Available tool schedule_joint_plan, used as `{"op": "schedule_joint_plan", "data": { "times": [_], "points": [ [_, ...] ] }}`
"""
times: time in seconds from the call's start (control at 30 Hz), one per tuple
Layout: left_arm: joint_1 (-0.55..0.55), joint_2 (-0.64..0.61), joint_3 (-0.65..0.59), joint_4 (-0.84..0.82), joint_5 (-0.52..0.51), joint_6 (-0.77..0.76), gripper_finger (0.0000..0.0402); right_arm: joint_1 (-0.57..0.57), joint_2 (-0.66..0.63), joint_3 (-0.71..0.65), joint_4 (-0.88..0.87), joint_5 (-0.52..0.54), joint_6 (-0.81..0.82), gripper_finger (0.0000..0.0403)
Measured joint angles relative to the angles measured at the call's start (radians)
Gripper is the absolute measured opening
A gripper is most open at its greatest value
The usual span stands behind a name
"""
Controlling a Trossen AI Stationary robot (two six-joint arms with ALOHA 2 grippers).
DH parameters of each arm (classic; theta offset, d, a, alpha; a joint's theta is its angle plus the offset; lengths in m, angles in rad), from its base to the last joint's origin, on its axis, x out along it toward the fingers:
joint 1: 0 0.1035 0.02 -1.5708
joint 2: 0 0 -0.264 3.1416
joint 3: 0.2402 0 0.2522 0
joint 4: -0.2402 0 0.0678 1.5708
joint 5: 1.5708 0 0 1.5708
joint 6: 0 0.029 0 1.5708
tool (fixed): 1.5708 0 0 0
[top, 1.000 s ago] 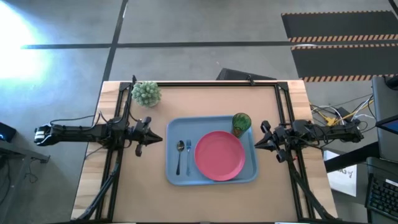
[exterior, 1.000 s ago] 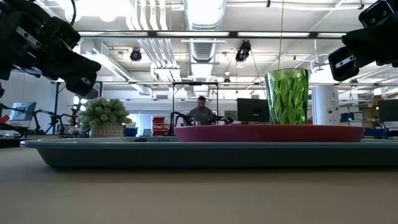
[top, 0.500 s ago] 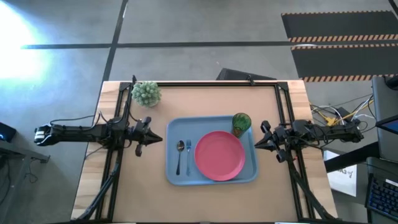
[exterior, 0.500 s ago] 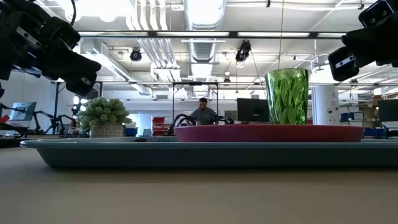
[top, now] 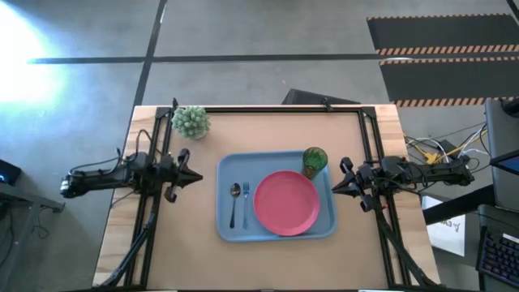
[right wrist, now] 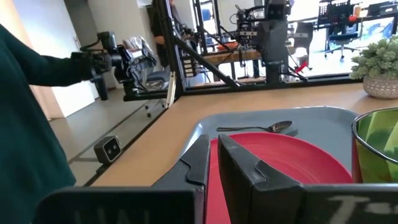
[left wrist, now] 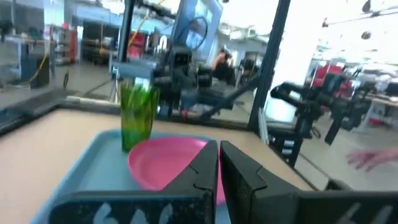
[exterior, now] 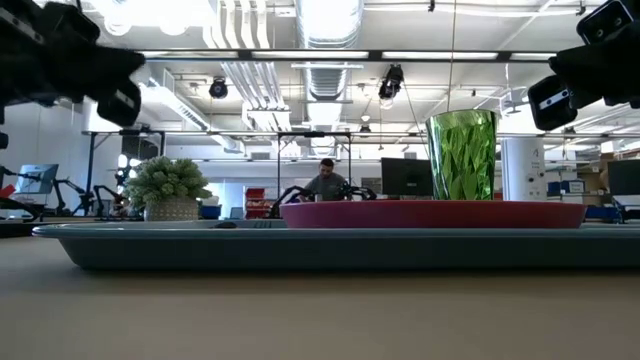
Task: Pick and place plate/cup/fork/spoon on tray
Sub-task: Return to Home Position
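Open tabletop (top: 268,258) flanking tray (top: 228,228); plant (top: 190,122) at corner

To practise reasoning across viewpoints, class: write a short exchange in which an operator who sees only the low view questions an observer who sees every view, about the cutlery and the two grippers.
Operator: From table height, the rim of the tray hides its floor. Is the cutlery in it?
Observer: Yes. In the high view, the spoon and the fork lie side by side in the tray, on the left arm's side of the plate.
Operator: Is either arm holding anything?
Observer: No. The left gripper and the right gripper point at the tray from its two short ends. The wrist views show both with fingers shut and nothing between them.
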Motion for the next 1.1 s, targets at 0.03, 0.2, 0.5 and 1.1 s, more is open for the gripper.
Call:
{"op": "schedule_joint_plan", "data": {
  "times": [0.03, 0.2, 0.5, 1.1],
  "points": [
    [0.0, -0.001, 0.0, 0.028, 0.003, -0.001, 0.0, 0.0, 0.0, 0.0, 0.001, 0.0, 0.0, 0.0022],
    [-0.001, -0.003, -0.001, 0.11, 0.004, 0.0, 0.0, 0.0, 0.002, -0.001, 0.008, 0.001, 0.0, 0.0022],
    [0.0, -0.003, -0.002, 0.119, 0.003, 0.0, 0.0, 0.0, 0.015, -0.001, 0.01, 0.0, 0.0, 0.0022],
    [0.0, 0.049, -0.003, 0.119, 0.003, 0.0, 0.0, 0.0, 0.013, -0.001, 0.011, 0.0, 0.0, 0.0022]
  ]
}}
